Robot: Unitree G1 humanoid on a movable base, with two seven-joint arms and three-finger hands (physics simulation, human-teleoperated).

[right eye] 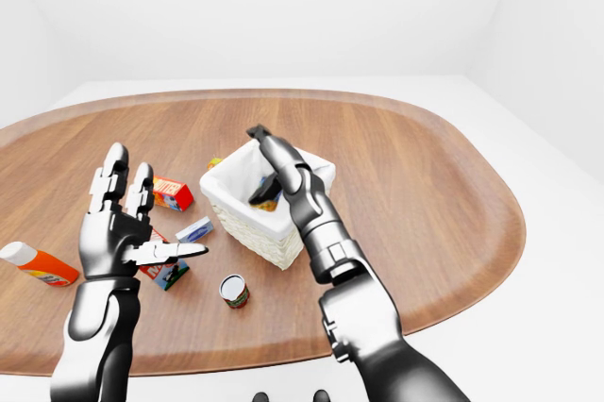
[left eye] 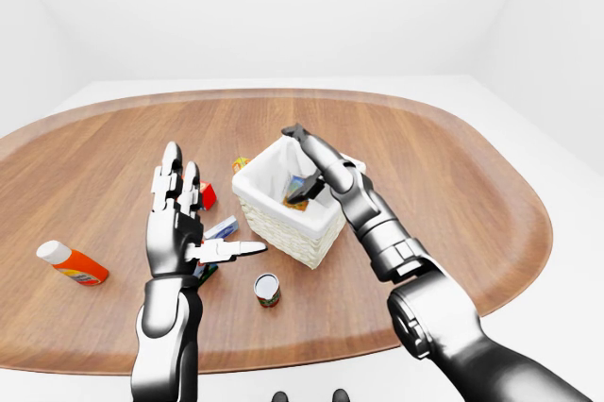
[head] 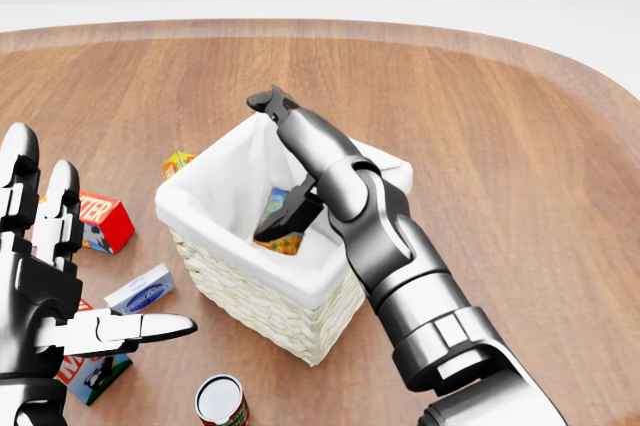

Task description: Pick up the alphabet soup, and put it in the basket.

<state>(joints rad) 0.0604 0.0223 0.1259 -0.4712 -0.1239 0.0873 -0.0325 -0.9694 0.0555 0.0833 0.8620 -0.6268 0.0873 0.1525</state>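
Both fingers of the right hand (head: 285, 161) spread wide over the basket (head: 230, 281), alphabet soup (head: 281, 221) inside.

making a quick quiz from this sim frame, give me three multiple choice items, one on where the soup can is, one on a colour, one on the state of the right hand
1. Where is the alphabet soup can?
A. lying inside the basket
B. standing on the table beside the bottle
C. gripped in the left hand

2. What colour is the basket's lining?
A. red
B. white
C. black

3. How is the right hand?
A. closed round the can
B. resting flat on the table
C. fingers spread open above the basket

Answers:
1 A: the alphabet soup can lies within the basket walls, under the right hand.
2 B: the cloth over the rim is white in every view.
3 C: the right hand has its fingers extended, with no grip on the can.
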